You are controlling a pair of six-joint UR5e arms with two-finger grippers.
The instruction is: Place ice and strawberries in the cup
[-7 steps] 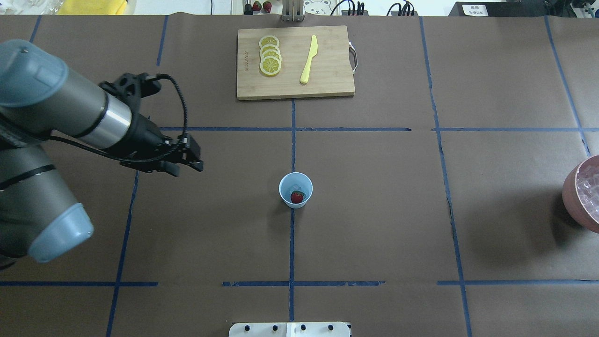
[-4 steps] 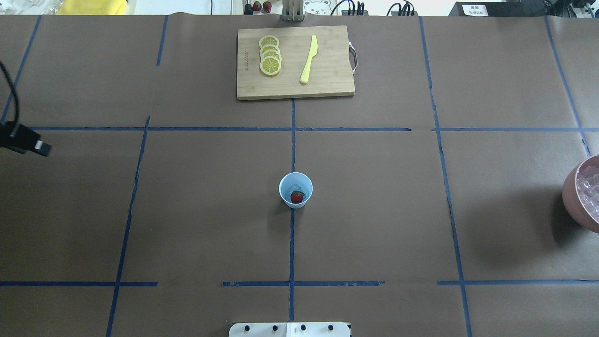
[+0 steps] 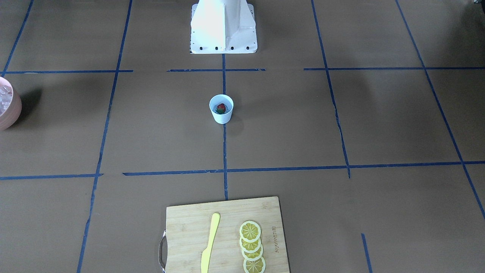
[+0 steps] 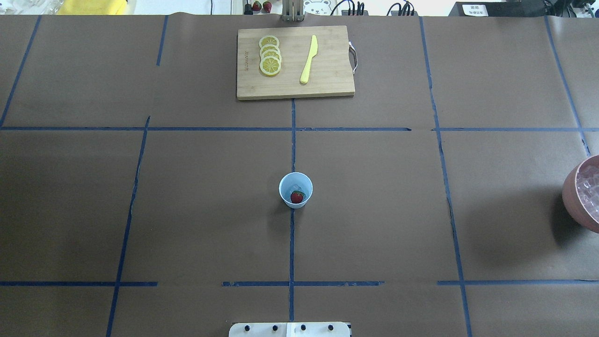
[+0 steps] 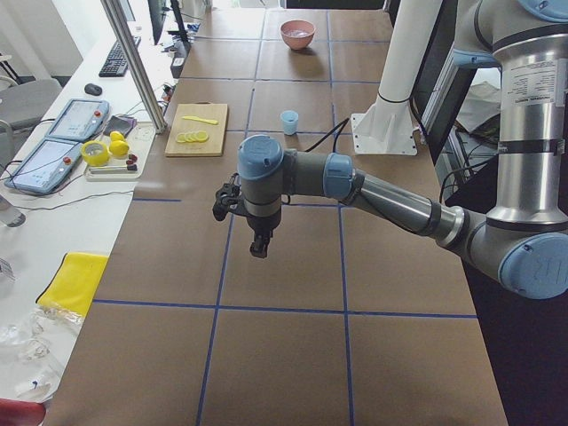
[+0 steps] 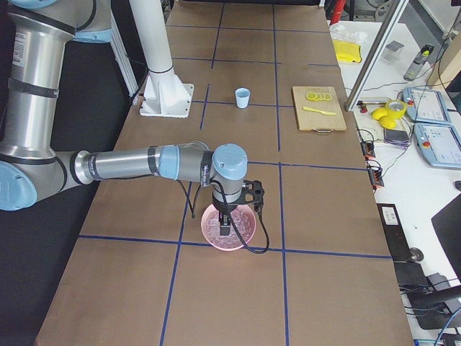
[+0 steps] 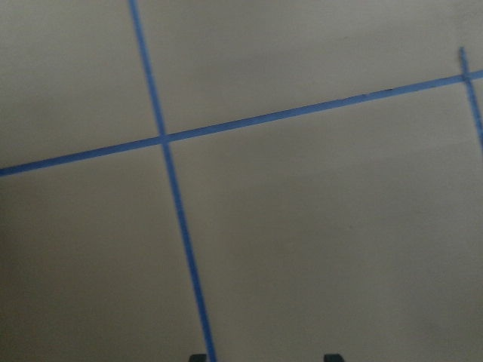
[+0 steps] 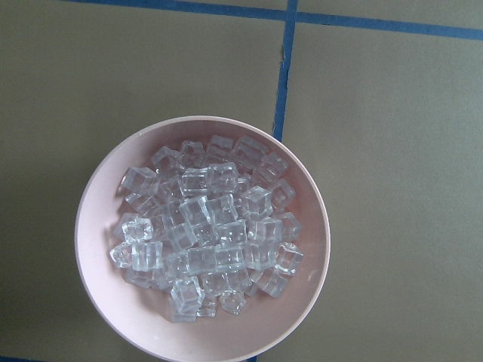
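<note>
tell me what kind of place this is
Probably a robotics lab, not a kitchen: the table is papered brown with a blue tape grid, a robot arm reaches over it, and teach pendants sit on the side bench.

Illumination is diffuse, even and from above across the bench [image 4: 374,210]. The overhead view is sharp. A broad soft shadow lies beside the bowl [image 4: 573,206] at the bench's right edge, and a faint one beside the cup [image 4: 292,181]. In the front-facing view the white robot base [image 3: 223,26] is overexposed and its surface detail is lost. The left wrist view is dim and soft, darkening toward its lower left corner. The right wrist view is sharp, and the ice [image 8: 204,234] carries small highlights. Uprights lean in both side views.
</note>
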